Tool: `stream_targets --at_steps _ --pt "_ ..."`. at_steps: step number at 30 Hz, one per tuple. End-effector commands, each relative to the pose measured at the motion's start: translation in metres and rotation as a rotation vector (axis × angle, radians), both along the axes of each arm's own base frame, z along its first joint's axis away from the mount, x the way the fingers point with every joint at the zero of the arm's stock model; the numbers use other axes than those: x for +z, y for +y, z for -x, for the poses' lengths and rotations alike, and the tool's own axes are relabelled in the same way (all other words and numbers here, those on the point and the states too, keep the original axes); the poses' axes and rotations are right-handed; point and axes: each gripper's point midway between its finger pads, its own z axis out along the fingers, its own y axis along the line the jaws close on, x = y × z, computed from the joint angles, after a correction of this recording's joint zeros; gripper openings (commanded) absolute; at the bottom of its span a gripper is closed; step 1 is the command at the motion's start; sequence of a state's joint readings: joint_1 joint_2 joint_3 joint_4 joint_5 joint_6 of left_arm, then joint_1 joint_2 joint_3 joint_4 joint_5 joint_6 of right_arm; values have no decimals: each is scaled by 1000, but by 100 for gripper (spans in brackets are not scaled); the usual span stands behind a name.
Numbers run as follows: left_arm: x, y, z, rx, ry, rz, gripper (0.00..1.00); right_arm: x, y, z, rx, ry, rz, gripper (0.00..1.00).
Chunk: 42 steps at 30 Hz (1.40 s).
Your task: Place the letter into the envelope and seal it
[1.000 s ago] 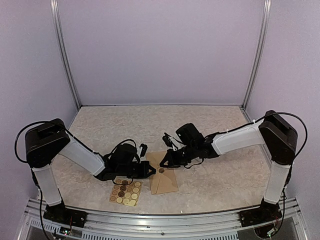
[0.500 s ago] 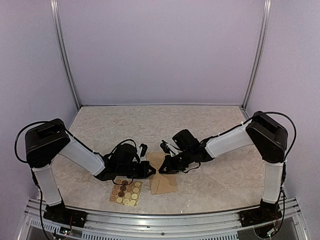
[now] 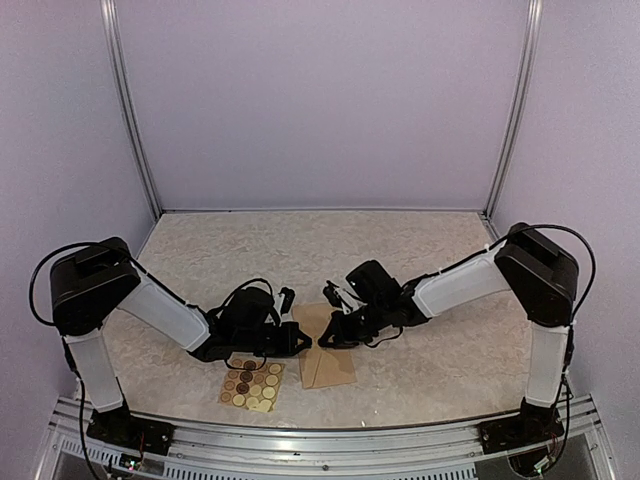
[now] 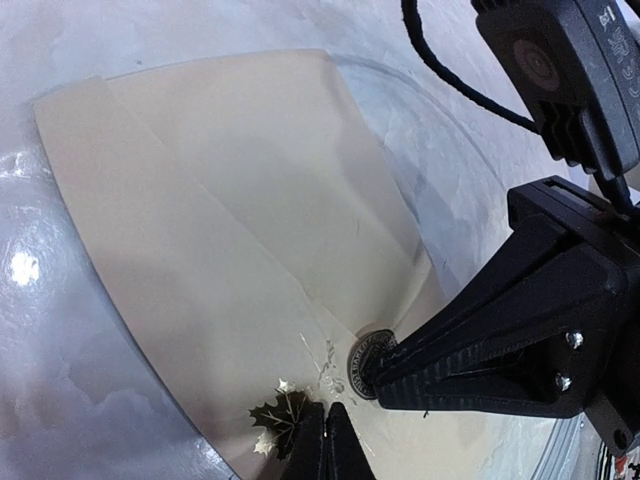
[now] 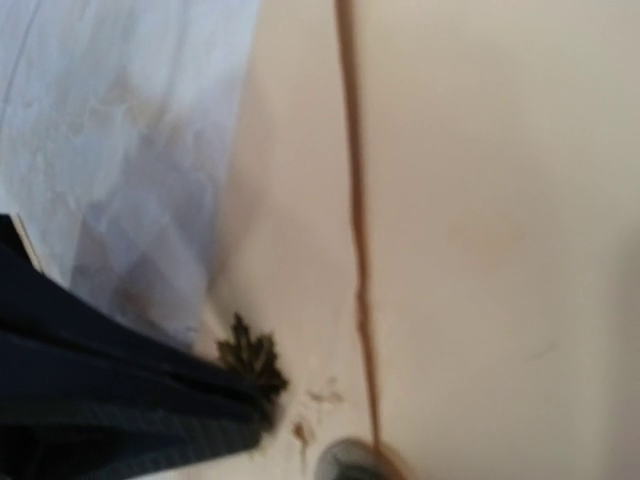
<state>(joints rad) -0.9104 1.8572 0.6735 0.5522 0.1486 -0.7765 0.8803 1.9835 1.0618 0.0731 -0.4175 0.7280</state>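
Note:
The tan envelope (image 3: pixel 330 368) lies flat between the arms with its pointed flap folded down. It fills the left wrist view (image 4: pixel 230 200) and the right wrist view (image 5: pixel 480 200). A round dark sticker (image 4: pixel 366 358) sits at the flap's tip and also shows in the right wrist view (image 5: pixel 345 465). My right gripper (image 3: pixel 325 341) is shut, its tips (image 4: pixel 385 370) pressing on that sticker. My left gripper (image 3: pixel 302 341) is shut, its tips (image 4: pixel 322 445) resting on the envelope beside a printed maple leaf (image 5: pixel 250 352). The letter is out of view.
A small tan sheet of round stickers (image 3: pixel 252 386) lies at the front left of the envelope, beside my left arm. The table's front metal rail (image 3: pixel 320 440) runs close in front of the envelope. Purple walls enclose the back and sides.
My right gripper has moved left and down onto the round sticker at the flap's tip, covering it in the top view. The left arm and the envelope have not moved.

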Motion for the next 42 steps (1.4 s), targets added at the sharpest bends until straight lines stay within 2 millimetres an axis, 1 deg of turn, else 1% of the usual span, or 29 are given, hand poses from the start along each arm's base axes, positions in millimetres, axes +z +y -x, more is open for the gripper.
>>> stream_targets --at_steps 1,10,13,16,20,23,25,30,34,38,42 --pt "-19 13 10 -1 41 -79 0 -23 -31 6 -62 38 125 0" --pt "-17 13 10 2 37 -79 0 -22 -45 5 -86 31 160 0" --pt "-18 13 10 -1 37 -79 0 -15 -47 3 -91 19 151 0" --pt "-18 13 11 -3 36 -79 0 6 -37 3 -50 -15 83 0" --pt "-18 13 11 -3 38 -79 0 38 -12 5 43 -68 -46 0" --pt "-18 13 11 -2 39 -79 0 47 -1 7 78 -83 -83 0" --pt "-17 13 11 -3 36 -76 0 45 2 4 80 -84 -81 0" --pt "-17 13 11 -1 35 -82 0 33 8 -3 75 -78 -61 0" --pt "-17 13 11 -3 34 -83 0 22 9 -8 63 -74 -38 0" --pt "-17 12 12 -5 33 -84 0 9 11 -9 66 -56 -21 0" --pt "-17 12 13 -7 35 -85 0 -5 8 -12 44 -39 11 0"
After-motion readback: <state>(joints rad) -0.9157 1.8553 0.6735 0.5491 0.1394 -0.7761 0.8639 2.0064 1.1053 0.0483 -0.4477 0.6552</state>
